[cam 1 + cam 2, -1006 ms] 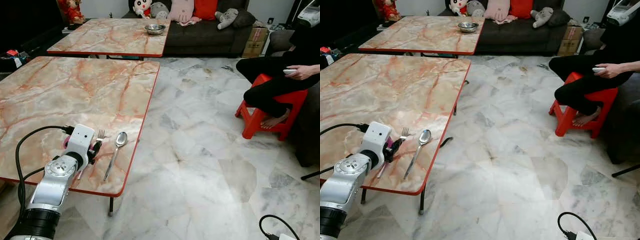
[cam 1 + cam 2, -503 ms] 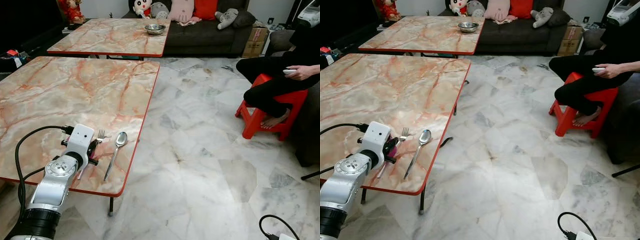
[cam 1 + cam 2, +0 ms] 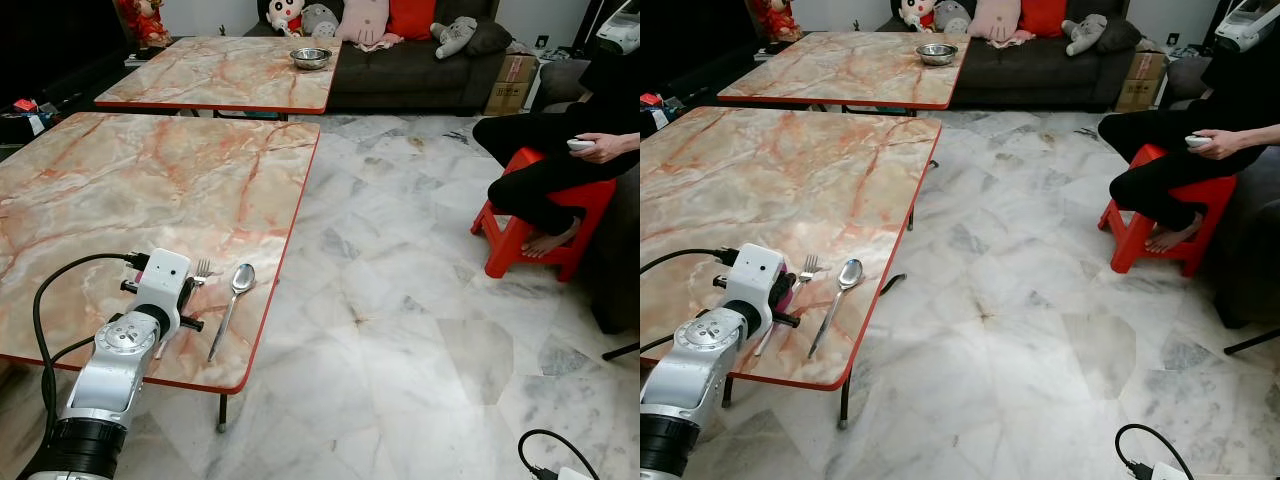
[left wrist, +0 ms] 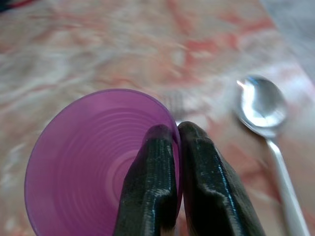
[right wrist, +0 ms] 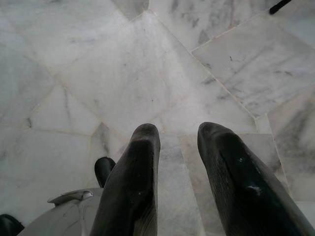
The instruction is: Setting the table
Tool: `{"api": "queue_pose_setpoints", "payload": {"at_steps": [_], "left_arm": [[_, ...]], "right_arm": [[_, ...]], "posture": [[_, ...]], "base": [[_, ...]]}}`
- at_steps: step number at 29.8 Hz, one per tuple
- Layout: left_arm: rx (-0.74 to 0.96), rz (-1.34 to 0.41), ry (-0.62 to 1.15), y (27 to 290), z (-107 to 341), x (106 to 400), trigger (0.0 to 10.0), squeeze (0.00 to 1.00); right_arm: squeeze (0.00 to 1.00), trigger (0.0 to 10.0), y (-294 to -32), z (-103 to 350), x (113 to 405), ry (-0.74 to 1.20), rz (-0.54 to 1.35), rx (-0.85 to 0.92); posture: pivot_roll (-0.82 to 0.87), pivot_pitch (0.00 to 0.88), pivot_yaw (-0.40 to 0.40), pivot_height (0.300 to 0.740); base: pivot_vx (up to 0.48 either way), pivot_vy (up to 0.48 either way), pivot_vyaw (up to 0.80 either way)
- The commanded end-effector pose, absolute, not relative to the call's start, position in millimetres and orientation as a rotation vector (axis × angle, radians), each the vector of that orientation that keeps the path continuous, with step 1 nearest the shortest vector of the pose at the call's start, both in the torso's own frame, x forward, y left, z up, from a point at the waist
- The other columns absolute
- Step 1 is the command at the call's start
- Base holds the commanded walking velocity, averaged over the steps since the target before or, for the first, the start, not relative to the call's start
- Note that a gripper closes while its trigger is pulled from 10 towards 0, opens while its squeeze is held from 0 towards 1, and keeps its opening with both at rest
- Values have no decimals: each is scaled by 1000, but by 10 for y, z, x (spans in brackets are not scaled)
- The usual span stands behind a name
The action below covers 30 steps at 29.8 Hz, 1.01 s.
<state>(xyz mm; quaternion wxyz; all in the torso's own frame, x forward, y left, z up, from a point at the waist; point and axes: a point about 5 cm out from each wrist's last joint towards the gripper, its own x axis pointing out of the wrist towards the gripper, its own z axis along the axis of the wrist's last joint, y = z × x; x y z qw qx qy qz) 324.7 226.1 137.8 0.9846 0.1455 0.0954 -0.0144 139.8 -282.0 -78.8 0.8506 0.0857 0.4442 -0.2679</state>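
Nearest to the robot, the left gripper (image 4: pixel 174 135) was pinched shut on the rim of a purple cup (image 4: pixel 93 162), one finger inside and one outside, right by the table's (image 3: pixel 150 190) front edge near its right corner. A fork (image 3: pixel 202 268) lay just beside the cup and a spoon (image 3: pixel 233 300) next to that, closer to the table's right edge, bowl pointing away from the robot. The tabletop was pinkish marble-look with a red rim. The right gripper (image 5: pixel 177 135) hung over the floor (image 3: pixel 420 300) with its fingers apart, holding nothing. That floor was grey-white marble tile. Further off, a person (image 3: pixel 560 150) sat on a red stool (image 3: pixel 530 225). At the back stood a second table (image 3: pixel 225 75) with a metal bowl (image 3: pixel 310 58) near its far right corner, and behind it a dark sofa (image 3: pixel 420 70) with plush toys.
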Motion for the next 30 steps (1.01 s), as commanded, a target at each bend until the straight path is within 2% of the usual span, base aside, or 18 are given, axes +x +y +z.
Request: {"api": "queue_pose_setpoints", "payload": {"at_steps": [1, 3, 4, 5, 6, 7, 15, 20, 30], "left_arm": [[253, 74, 129, 2395, 1496, 3285, 0, 0], [248, 130, 89, 2458, 1532, 3292, 0, 0], [244, 150, 74, 2484, 1539, 3293, 1098, 0], [232, 173, 67, 2513, 1528, 3289, 4314, 0], [213, 186, 60, 2532, 1515, 3285, 8824, 0], [168, 187, 35, 2539, 1497, 3277, 10000, 0], [-84, 164, -94, 2390, 1474, 3276, 10000, 0], [-130, 192, -111, 2387, 1429, 3287, 10000, 0], [-172, 149, -243, 2270, 1655, 3329, 10000, 0]], "right_arm": [[0, 10000, -2814, -792, 1394, 936, -575, 191], [0, 10000, -2814, -791, 1394, 935, -575, 191], [0, 10000, -2814, -791, 1395, 935, -575, 191], [0, 10000, -2813, -792, 1395, 935, -575, 191], [0, 10000, -2813, -792, 1395, 935, -575, 191], [0, 10000, -2814, -791, 1393, 935, -575, 190], [0, 10000, -2817, -791, 1391, 933, -575, 191], [0, 10000, -2817, -791, 1389, 933, -576, 190], [0, 10000, -2820, -793, 1380, 931, -578, 187]], "posture": [[37, 53, 21, 740], [37, 53, 21, 740], [40, 54, 21, 740], [40, 54, 21, 740], [40, 54, 21, 740], [36, 54, 23, 740], [39, 55, 21, 740], [32, 54, 25, 740], [33, 44, 23, 740]], "base": [[0, 0, 0], [0, 0, 0], [0, 0, 0], [0, 0, 0], [0, 0, 0], [0, 0, 0], [0, 0, 0], [0, 0, 0], [0, 0, 0]]}}
